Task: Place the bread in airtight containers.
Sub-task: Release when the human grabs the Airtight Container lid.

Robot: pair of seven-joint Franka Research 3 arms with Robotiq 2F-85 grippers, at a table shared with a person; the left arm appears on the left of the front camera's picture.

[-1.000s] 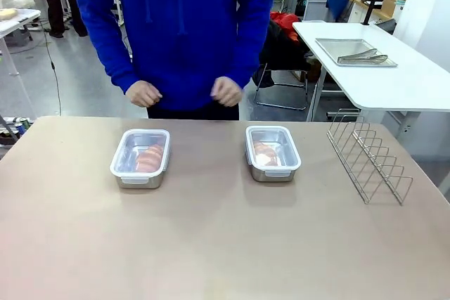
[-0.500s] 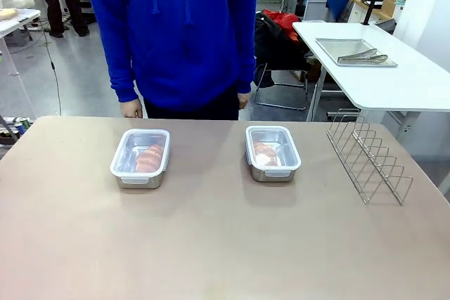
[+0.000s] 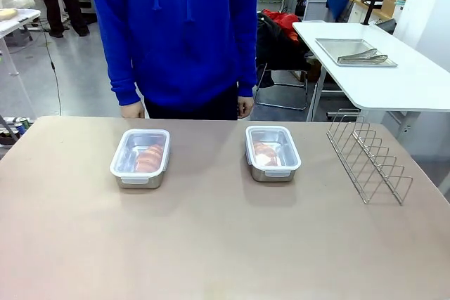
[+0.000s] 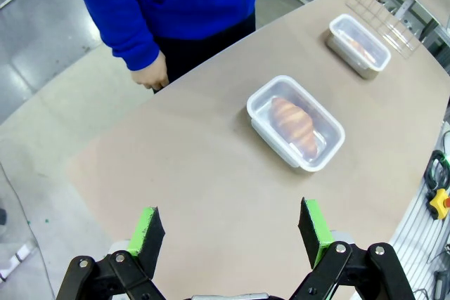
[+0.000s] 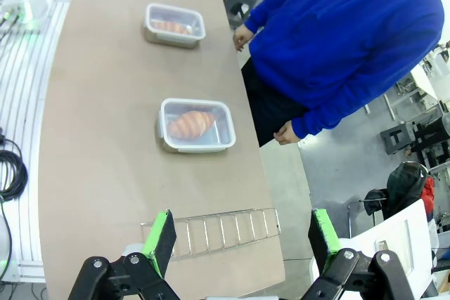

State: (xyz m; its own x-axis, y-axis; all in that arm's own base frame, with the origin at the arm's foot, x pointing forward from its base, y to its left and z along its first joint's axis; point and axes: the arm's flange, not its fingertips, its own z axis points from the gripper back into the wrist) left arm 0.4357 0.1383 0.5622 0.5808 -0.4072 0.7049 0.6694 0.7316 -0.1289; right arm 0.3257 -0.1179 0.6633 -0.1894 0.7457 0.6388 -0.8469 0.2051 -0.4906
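Observation:
Two steel airtight containers stand on the table with clear lids on them, the left container (image 3: 140, 159) and the right container (image 3: 272, 153). Under each lid lies one piece of bread: a golden croissant (image 3: 149, 158) in the left and another croissant (image 3: 265, 152) in the right. The left wrist view shows the left gripper (image 4: 230, 226) open, high above the table, well short of the nearer container (image 4: 296, 124) and its bread (image 4: 292, 122). From above the table's end, my right gripper (image 5: 242, 235) stands open, far from the lidded container (image 5: 196, 126) with bread (image 5: 190, 124).
A person in a blue hoodie stands at the far edge, one hand (image 3: 131, 109) and the other hand (image 3: 244, 107) hanging at the sides. A wire rack (image 3: 369, 157) stands at the table's right. A white side table (image 3: 422, 82) with a metal tray (image 3: 355, 52) is behind it.
The person's hands have dropped from in front of the waist to the sides and the person has straightened up. Containers and grippers have not moved.

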